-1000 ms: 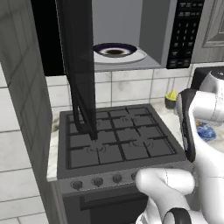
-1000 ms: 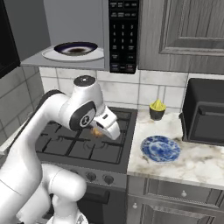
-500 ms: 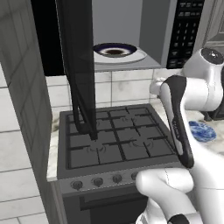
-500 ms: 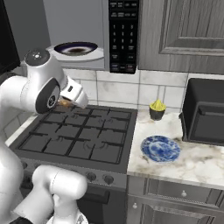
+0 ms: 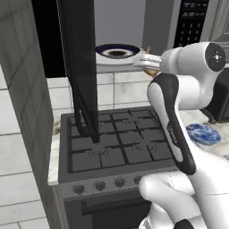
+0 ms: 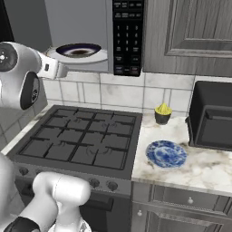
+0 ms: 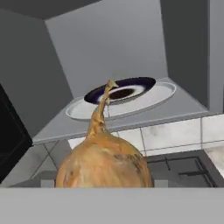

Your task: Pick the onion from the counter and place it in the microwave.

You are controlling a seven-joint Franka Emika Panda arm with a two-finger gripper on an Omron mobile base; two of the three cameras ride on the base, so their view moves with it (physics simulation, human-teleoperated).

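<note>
Papery orange-brown onion (image 7: 104,164) with pointed tip fills lower centre, clamped in pincer (image 5: 151,67); fingers hidden. Microwave (image 7: 131,65) cavity smooth grey.

Onion (image 7: 104,164): orange-brown bulb, low in the foreground, its thin pointed tip rising upward.
Microwave (image 7: 105,48): open grey cavity straight ahead, beyond the onion.
Plate (image 7: 127,94): dark-centred, navy-rimmed, resting on the white turntable (image 7: 151,99) on the cavity floor.
Stove (image 7: 186,168): black grate, lower right, below the white wall tiles (image 7: 168,133).
</note>
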